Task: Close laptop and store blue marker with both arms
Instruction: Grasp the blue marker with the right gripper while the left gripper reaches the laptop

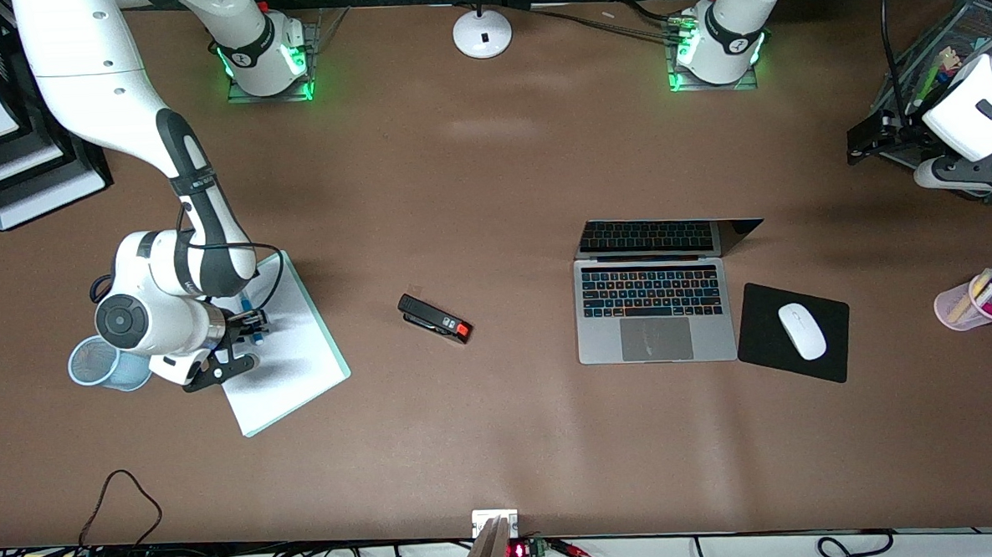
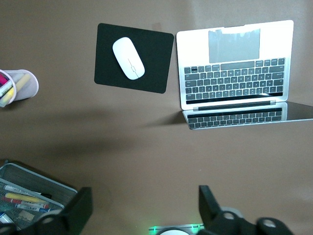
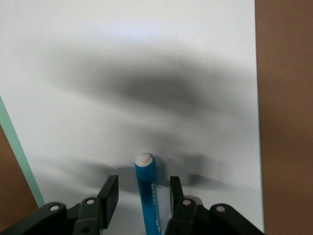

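The right claw [image 3: 143, 196] is sitting low over the white notepad [image 1: 285, 346] at the right arm's end of the desk [image 1: 503, 446], its fingers [image 3: 110, 192] straddling the blue marker [image 3: 146, 188] with a small gap showing on each side, so they are parted around it and not pressing on it. The marker is lying flat on the paper, white tip pointing away from the wrist. Just beside the pad a pale blue mesh cup [image 1: 102, 364] is standing, which looks to me like the place meant for the marker. Nearer the middle of the desk a black stapler [image 1: 435, 318] is lying.

The left claw [image 2: 142, 205] is hanging high with its fingers spread wide and holding nothing, waiting near the wire organiser [image 1: 927, 84] at the left arm's end. Below it the laptop [image 1: 655, 309] is standing open, beside a white mouse [image 1: 801, 330] on a black mat [image 1: 758, 342], with a pink pen cup [image 1: 974, 304] further along.

By my reckoning nothing is finished: the marker is not gripped or stored, and the lid is not shut
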You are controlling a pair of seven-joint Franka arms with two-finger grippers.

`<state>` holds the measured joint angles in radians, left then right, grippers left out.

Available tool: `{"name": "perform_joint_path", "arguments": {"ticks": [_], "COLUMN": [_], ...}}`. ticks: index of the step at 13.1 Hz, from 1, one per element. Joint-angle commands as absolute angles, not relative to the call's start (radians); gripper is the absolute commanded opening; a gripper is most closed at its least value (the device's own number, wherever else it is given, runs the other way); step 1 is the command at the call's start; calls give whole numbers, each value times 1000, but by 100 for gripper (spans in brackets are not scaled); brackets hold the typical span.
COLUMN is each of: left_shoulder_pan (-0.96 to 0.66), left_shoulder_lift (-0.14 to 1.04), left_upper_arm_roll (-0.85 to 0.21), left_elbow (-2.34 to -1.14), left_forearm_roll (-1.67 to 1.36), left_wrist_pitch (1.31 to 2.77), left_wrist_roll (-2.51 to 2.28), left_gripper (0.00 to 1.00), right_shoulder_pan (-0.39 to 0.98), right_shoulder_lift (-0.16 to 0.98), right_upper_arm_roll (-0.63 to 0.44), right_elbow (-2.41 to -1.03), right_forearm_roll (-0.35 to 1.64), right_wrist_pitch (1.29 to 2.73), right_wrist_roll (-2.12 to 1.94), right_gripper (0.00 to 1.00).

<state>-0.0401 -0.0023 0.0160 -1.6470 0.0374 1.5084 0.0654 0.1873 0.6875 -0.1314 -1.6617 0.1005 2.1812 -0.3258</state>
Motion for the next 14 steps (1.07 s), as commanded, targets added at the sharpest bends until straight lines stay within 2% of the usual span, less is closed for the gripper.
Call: {"name": "perform_joint_path", "arguments": {"ticks": [1,2,3,5,7,9,11,14], "left_shoulder_pan": [-44,-46,-45,-44,-41,-47,-43,-41], "left_shoulder_lift": [40,44,46,49,35,20,-9,-34], "left_upper_arm_roll": [15,14,11,11,-14,-38,-119,-247], "left_elbow": [-1578,-1578,-1585,-1597,-1685,-1712,-1771,-1891], "left_forearm_roll": [45,44,43,12,-82,-115,-117,-115], "left_wrist_pitch": [1473,1471,1470,1470,1474,1486,1506,1642], "left_wrist_roll": [84,84,86,84,57,-26,-102,-205], "left_gripper": [34,13,4,1,0,0,0,0], "right_shoulder_pan": [183,183,183,183,183,183,183,183], "right_shoulder_lift": [698,701,703,703,703,704,704,704], "right_upper_arm_roll": [-127,-127,-127,-127,-127,-127,-127,-127], "right_elbow": [-1658,-1657,-1655,-1655,-1655,-1654,-1654,-1652], "right_forearm_roll": [118,118,118,118,118,118,118,118], "right_wrist_pitch": [2189,2191,2191,2191,2191,2191,2191,2191], "right_wrist_roll": [-348,-348,-348,-348,-348,-348,-348,-348], "right_gripper": [49,48,48,47,45,41,40,35]}}
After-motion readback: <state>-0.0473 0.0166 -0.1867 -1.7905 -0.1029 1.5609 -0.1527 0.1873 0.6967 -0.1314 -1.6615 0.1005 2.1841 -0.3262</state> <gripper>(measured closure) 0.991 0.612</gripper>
